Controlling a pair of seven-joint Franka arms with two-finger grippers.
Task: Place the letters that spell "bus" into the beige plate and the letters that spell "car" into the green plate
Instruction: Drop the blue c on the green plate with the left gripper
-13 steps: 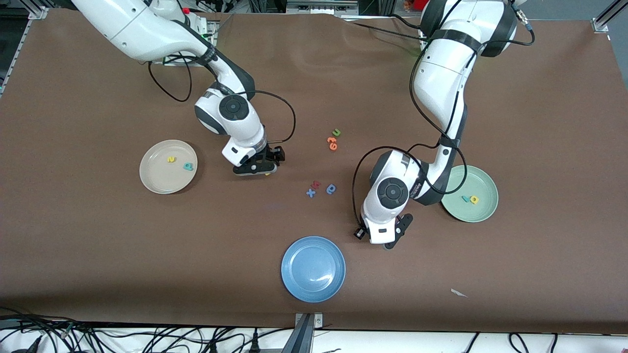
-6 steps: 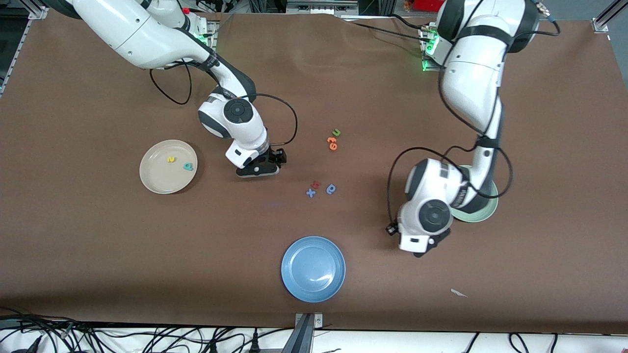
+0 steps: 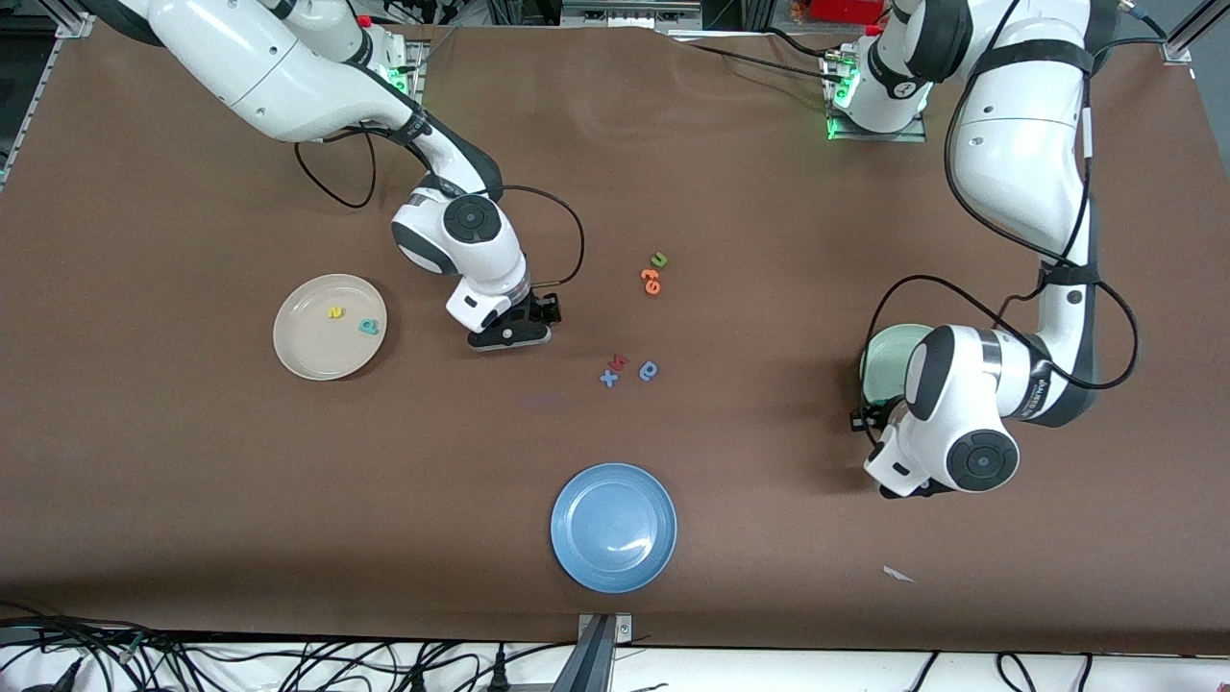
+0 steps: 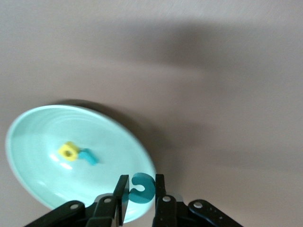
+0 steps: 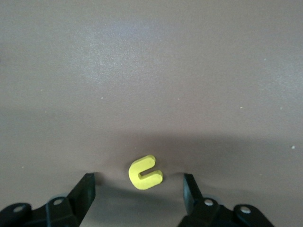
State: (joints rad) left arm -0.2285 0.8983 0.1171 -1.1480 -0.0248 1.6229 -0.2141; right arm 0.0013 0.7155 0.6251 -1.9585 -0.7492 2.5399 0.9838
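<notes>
My left gripper (image 4: pixel 140 182) is shut on the teal c (image 4: pixel 142 188) and hangs over the rim of the green plate (image 4: pixel 28 165). A yellow a (image 4: pixel 68 151) and a teal r (image 4: pixel 88 156) lie in that plate. In the front view the left arm's wrist covers most of the green plate (image 3: pixel 879 370). My right gripper (image 3: pixel 509 336) is down at the table beside the beige plate (image 3: pixel 288 351), open, with the yellow u (image 5: pixel 145 172) lying flat between its fingers and untouched. The beige plate holds a yellow s (image 3: pixel 334 312) and a teal b (image 3: pixel 369 327).
A blue plate (image 3: pixel 613 527) sits near the table's front edge. A blue x (image 3: pixel 608 378), a red letter (image 3: pixel 620 361) and a blue round letter (image 3: pixel 650 370) lie mid-table, with orange letters (image 3: pixel 651 280) and a green u (image 3: pixel 659 259) farther back.
The left arm has swung toward its own end of the table, carrying the teal c to the green plate. The right gripper has barely shifted, its fingers drawing slightly inward.
</notes>
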